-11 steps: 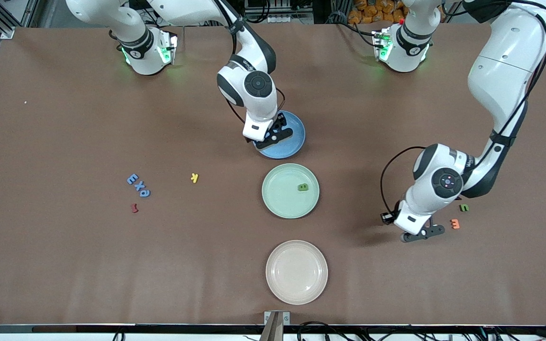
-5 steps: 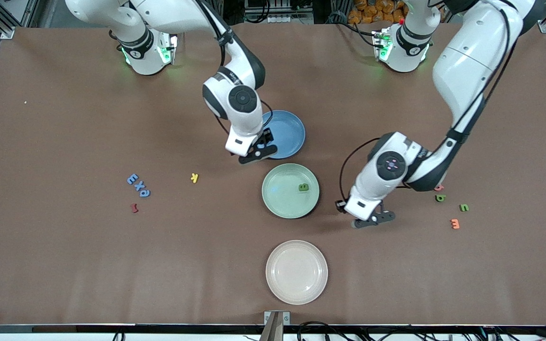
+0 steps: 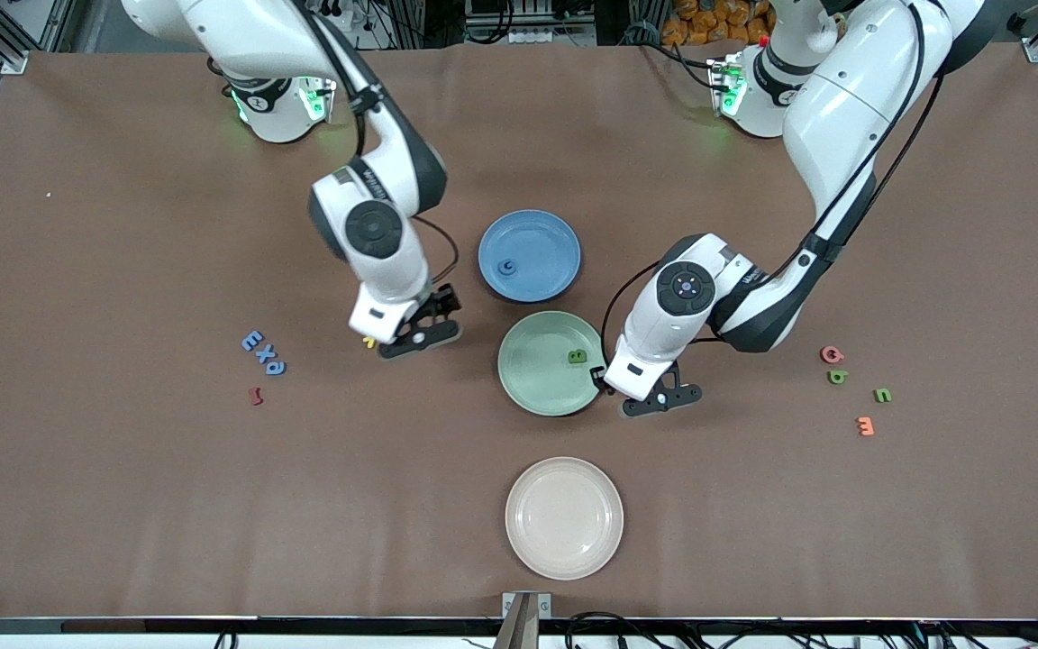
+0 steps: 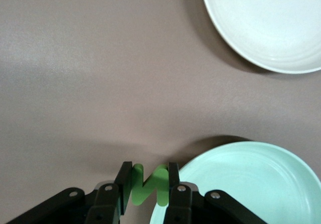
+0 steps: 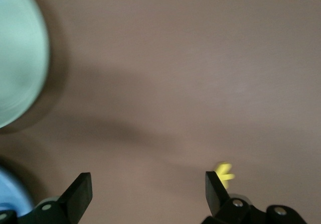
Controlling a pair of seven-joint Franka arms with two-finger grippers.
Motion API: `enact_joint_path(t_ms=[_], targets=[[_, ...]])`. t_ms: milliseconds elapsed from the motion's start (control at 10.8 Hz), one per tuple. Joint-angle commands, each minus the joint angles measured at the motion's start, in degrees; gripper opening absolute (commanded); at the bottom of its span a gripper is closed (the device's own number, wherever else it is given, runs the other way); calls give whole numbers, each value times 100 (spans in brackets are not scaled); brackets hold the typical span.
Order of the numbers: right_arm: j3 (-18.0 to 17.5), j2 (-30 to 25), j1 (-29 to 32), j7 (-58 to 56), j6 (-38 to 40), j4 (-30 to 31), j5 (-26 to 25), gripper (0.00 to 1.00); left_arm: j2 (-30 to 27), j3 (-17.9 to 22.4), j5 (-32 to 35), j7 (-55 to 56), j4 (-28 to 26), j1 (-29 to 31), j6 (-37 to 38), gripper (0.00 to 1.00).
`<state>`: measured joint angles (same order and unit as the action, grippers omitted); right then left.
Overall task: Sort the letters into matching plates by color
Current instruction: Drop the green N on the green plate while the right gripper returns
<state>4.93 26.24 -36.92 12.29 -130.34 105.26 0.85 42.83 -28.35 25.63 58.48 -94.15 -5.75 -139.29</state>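
My left gripper (image 3: 660, 400) is shut on a green letter (image 4: 149, 186) and hangs over the table right at the rim of the green plate (image 3: 532, 374) (image 4: 251, 184). Another green letter (image 3: 577, 357) lies in that plate. One blue letter (image 3: 508, 267) lies in the blue plate (image 3: 555, 242). My right gripper (image 3: 417, 334) (image 5: 148, 191) is open and holds nothing, low over the table beside the yellow letter (image 3: 368, 342) (image 5: 224, 174). The cream plate (image 3: 564, 517) holds nothing.
Three blue letters (image 3: 264, 354) and a dark red one (image 3: 255, 395) lie toward the right arm's end. Toward the left arm's end lie a pink letter (image 3: 832, 354), two green ones (image 3: 836, 377) (image 3: 882, 395) and an orange one (image 3: 865, 425).
My left arm carried the green letter from its end of the table to the green plate's rim. My right arm left the blue plate, uncovering a blue letter there, and swung to the yellow letter.
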Motion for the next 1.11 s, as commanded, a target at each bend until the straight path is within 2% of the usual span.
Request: enact_joint_path(t_ms=[0, 462, 924, 1016], targets=[[174, -250, 623, -446, 228, 74, -111, 100, -47, 58, 109, 541, 54, -320, 78, 0], [350, -479, 1651, -806, 387, 196, -182, 100, 6, 84, 91, 1102, 90, -759, 78, 0], [860, -497, 2258, -1097, 387, 214, -199, 100, 147, 128, 109, 1568, 81, -1244, 78, 0], [869, -488, 2425, -1097, 343, 206, -199, 100, 147, 137, 100, 1614, 90, -1262, 78, 3]])
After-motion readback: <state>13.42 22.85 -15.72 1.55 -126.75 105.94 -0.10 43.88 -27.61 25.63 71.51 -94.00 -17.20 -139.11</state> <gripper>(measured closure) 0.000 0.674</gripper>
